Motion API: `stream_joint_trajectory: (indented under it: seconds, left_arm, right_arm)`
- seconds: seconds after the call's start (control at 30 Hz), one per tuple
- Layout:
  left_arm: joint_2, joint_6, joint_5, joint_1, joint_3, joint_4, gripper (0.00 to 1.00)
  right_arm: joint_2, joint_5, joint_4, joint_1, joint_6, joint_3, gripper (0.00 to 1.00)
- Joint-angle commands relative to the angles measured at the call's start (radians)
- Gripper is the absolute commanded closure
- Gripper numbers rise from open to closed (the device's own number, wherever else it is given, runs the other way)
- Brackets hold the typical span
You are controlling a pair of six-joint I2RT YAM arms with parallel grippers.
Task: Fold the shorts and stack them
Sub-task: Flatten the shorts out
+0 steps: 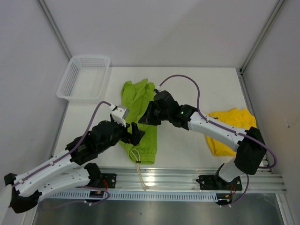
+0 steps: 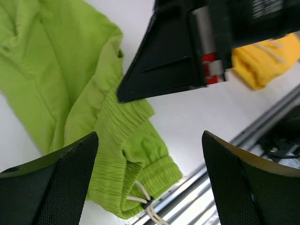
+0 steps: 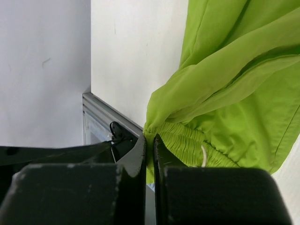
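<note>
Two grippers, right gripper (image 3: 150, 139) pinching lime green shorts (image 3: 225, 93) at waistband edge, left gripper (image 2: 149, 140) spread wide above them

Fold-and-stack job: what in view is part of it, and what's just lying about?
Part of the job: green shorts; yellow shorts.
Lying about: white basket.

Mid-table lies one pair of shorts (image 1: 136, 101), another pair (image 1: 234, 117) right, basket (image 1: 84, 77) rear-left.
</note>
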Motion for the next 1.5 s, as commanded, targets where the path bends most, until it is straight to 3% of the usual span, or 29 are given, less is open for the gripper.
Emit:
stream_joint_trajectory:
  seconds: [0.0, 0.27, 0.4, 0.73, 1.0, 1.1, 1.13, 1.2, 1.23, 1.27, 1.3, 1.37, 1.47]
  left_arm:
    - [0.041, 0.033, -0.225, -0.044, 0.035, 0.001, 0.09]
    - [0.049, 0.085, -0.268, -0.065, -0.043, 0.102, 0.14]
    - [0.073, 0.103, -0.274, -0.075, -0.057, 0.146, 0.21]
    - [0.146, 0.172, -0.280, -0.133, -0.060, 0.202, 0.25]
    - [0.213, 0.172, -0.305, -0.137, -0.054, 0.200, 0.42]
    - [0.227, 0.187, -0.311, -0.144, -0.056, 0.212, 0.55]
    - [0.228, 0.192, -0.314, -0.145, -0.062, 0.223, 0.66]
    - [0.236, 0.197, -0.320, -0.145, -0.069, 0.229, 0.80]
    - [0.239, 0.195, -0.326, -0.145, -0.066, 0.226, 0.98]
    - [0.241, 0.191, -0.347, -0.145, -0.068, 0.222, 1.00]
    - [0.239, 0.184, -0.358, -0.145, -0.068, 0.217, 1.00]
    - [0.213, 0.162, -0.377, -0.145, -0.068, 0.196, 1.00]
    - [0.131, 0.103, -0.418, -0.145, -0.062, 0.130, 1.00]
  right_arm:
    - [0.000, -0.050, -0.071, -0.013, -0.017, 0.078, 1.00]
    - [0.032, -0.148, -0.134, -0.059, -0.003, 0.138, 1.00]
    - [0.038, -0.162, -0.134, -0.061, -0.003, 0.145, 1.00]
    - [0.052, -0.181, -0.142, -0.064, 0.000, 0.159, 1.00]
    - [0.059, -0.190, -0.140, -0.067, 0.003, 0.158, 1.00]
    - [0.061, -0.191, -0.139, -0.065, 0.004, 0.158, 1.00]
    - [0.059, -0.193, -0.136, -0.065, 0.006, 0.155, 1.00]
    - [0.059, -0.214, -0.119, -0.067, 0.003, 0.152, 0.92]
    - [0.059, -0.224, -0.110, -0.067, -0.003, 0.152, 0.84]
    - [0.058, -0.237, -0.101, -0.070, -0.018, 0.152, 0.56]
    - [0.056, -0.244, -0.113, -0.073, -0.037, 0.156, 0.46]
    - [0.038, -0.186, -0.160, -0.073, -0.072, 0.174, 0.31]
    - [-0.003, -0.113, -0.168, -0.111, -0.082, 0.126, 0.28]
